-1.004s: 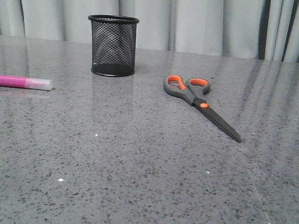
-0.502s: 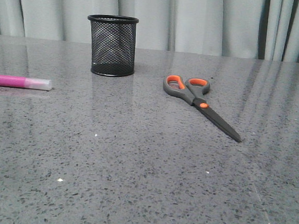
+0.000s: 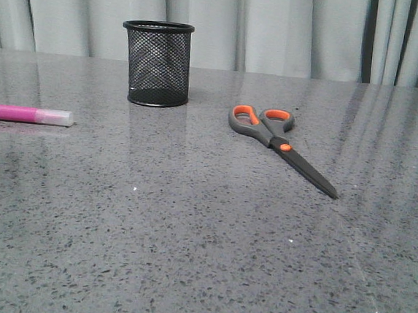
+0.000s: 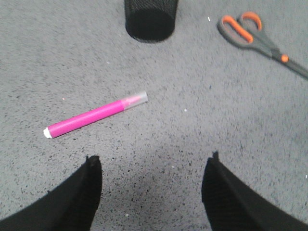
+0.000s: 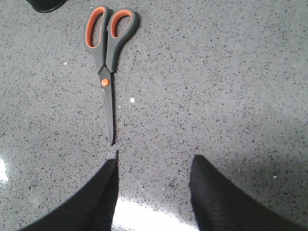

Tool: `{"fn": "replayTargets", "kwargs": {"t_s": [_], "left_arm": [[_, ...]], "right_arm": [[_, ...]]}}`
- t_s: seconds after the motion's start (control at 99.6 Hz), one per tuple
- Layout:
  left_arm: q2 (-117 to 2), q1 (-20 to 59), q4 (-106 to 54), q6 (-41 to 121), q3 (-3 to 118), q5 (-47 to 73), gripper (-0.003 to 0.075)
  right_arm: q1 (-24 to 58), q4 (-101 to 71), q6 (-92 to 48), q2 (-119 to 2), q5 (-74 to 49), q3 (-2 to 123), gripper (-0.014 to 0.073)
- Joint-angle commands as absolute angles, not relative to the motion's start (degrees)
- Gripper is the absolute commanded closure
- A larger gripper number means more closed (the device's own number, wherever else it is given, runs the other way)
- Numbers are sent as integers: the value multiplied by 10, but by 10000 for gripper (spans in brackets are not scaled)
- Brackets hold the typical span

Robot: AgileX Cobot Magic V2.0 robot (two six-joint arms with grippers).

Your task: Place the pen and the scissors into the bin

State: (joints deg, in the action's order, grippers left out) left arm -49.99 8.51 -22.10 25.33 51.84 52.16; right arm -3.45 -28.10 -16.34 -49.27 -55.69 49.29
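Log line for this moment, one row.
pen: flat on table | scissors: closed, on table | bin: upright | left gripper: open | right gripper: open

The grey speckled table (image 3: 185, 257) carries the pen (image 3: 24, 115), scissors (image 3: 280, 142) and upright bin (image 3: 156, 63).

We observed three items on the grey worktop (image 3: 200, 258), all well apart. The bin (image 3: 155, 63) stood upright toward the far left, its mouth unobstructed from above. The pen (image 3: 24, 115) lay flat at the left edge, with bare surface on every side. The scissors (image 3: 282, 145) lay closed on the right, blades pointing toward the near right, likewise ringed by bare surface. The left pincer (image 4: 151, 166) hung spread above bare worktop near the pen; the right pincer (image 5: 154, 166) hung spread just short of the blade tip.
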Motion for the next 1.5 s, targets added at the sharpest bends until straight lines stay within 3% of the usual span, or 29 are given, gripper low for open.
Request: {"fn": "replayTargets", "kwargs": {"t_s": [0.0, 0.361, 0.682, 1.485], "left_arm": [[-540, 84, -232, 298, 567, 522, 304], [-722, 84, -211, 571, 705, 645, 304], [-858, 84, -186, 721, 784, 659, 304], [-983, 84, -114, 750, 831, 647, 304]], "right_arm": [[-38, -299, -173, -491, -530, 512, 284], [-21, -299, -174, -491, -529, 512, 284], [-21, -299, -174, -491, -523, 512, 284], [-21, -299, -174, -491, -524, 512, 284]]}}
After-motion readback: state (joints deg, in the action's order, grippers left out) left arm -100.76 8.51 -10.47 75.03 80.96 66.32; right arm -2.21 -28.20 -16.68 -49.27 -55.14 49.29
